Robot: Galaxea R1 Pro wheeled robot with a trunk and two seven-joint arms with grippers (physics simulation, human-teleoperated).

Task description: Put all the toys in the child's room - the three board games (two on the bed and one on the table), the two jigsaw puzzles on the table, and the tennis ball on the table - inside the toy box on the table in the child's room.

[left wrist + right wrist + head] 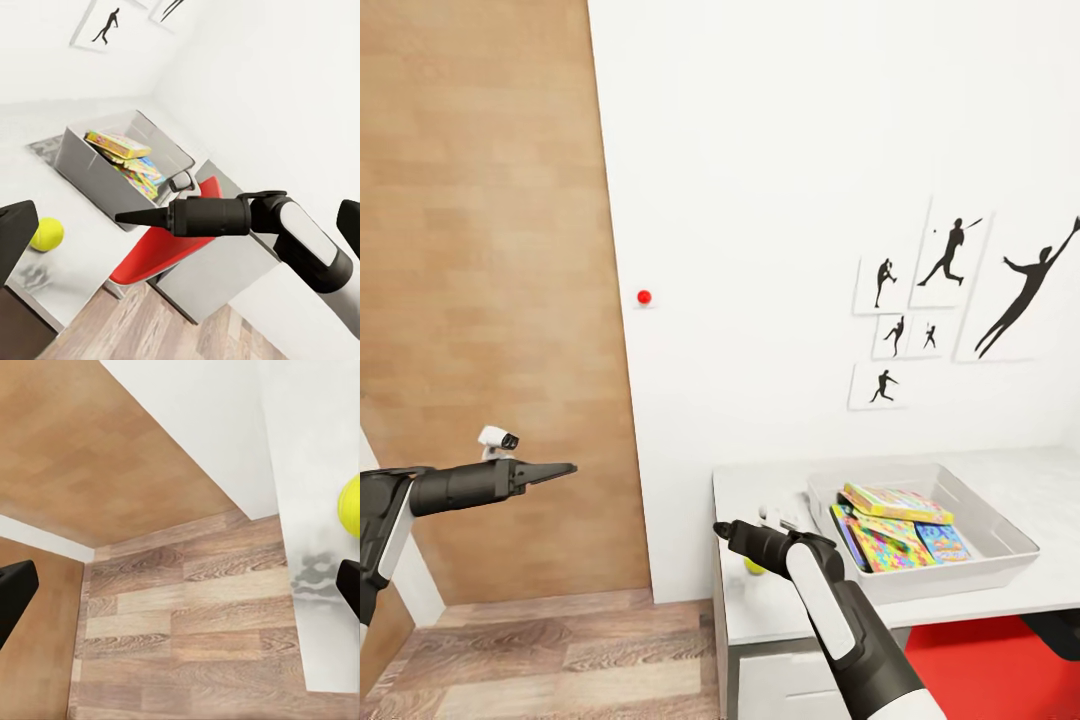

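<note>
The light grey toy box (1000, 535) stands on the pale table (760, 610) and holds several colourful flat boxes; the one with bright interlocking pieces (883, 549) looks like a jigsaw puzzle. The yellow-green tennis ball (753, 567) lies on the table left of the box, partly hidden behind my right gripper (720, 527), which hovers open over the table's left end. In the right wrist view the ball (351, 506) sits off to one side of the fingers (15, 592). My left gripper (565, 467) hangs open in the air left of the table. The bed is out of view.
A red chair seat (980, 670) is tucked under the table. A wood-panelled surface (480, 300) fills the left, beside a white wall with black sports posters (950, 260) and a small red dot (644, 297). Wood-plank floor (560, 650) lies below my left arm.
</note>
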